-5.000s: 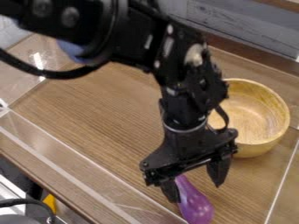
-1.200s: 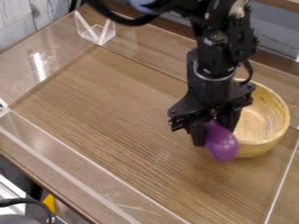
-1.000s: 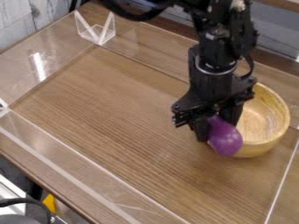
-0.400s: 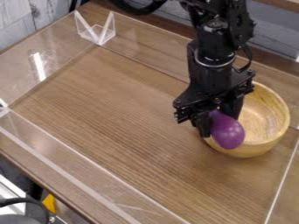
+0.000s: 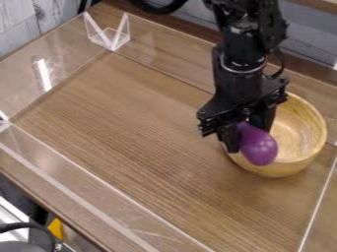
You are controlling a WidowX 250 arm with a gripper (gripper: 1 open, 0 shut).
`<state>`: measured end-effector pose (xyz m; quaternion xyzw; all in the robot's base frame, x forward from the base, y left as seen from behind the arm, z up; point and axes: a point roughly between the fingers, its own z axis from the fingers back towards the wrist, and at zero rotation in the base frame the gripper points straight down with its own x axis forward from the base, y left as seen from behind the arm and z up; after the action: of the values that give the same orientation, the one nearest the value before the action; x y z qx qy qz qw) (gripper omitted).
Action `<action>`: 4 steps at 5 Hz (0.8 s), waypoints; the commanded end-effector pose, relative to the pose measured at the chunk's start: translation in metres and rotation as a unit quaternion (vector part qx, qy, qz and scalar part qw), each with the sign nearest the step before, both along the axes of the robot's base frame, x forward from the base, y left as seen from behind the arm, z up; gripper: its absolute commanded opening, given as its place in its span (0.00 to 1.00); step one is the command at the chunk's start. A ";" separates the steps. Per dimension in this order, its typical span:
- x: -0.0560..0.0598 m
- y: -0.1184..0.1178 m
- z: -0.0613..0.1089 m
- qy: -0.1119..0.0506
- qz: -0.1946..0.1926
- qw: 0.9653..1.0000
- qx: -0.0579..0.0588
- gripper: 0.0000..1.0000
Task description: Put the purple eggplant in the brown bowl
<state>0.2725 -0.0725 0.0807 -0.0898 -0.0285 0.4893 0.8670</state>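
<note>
The purple eggplant [image 5: 258, 148] hangs from my gripper [image 5: 242, 128], which is shut on its upper end. It dangles over the near-left rim of the brown bowl [image 5: 305, 128], a round tan wooden bowl at the right side of the table. The eggplant's lower part overlaps the bowl's edge in this view. Whether it touches the rim I cannot tell. The black arm comes down from the top of the frame and points almost straight down.
The wooden table top [image 5: 118, 128] is enclosed by low clear plastic walls [image 5: 79, 212]. A small clear triangular stand [image 5: 108, 34] sits at the back left. The bowl is close to the right wall.
The gripper with the eggplant shifted a little to the right toward the bowl between one second ago and now. In the last half second it has stayed nearly still.
</note>
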 end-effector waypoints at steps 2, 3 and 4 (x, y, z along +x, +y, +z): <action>0.011 0.001 0.015 -0.023 0.009 1.000 -0.012 0.00; 0.012 0.000 0.013 -0.023 0.006 1.000 -0.010 1.00; 0.013 0.000 0.012 -0.025 0.000 1.000 -0.009 1.00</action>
<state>0.2773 -0.0722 0.0812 -0.0947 -0.0293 0.4878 0.8673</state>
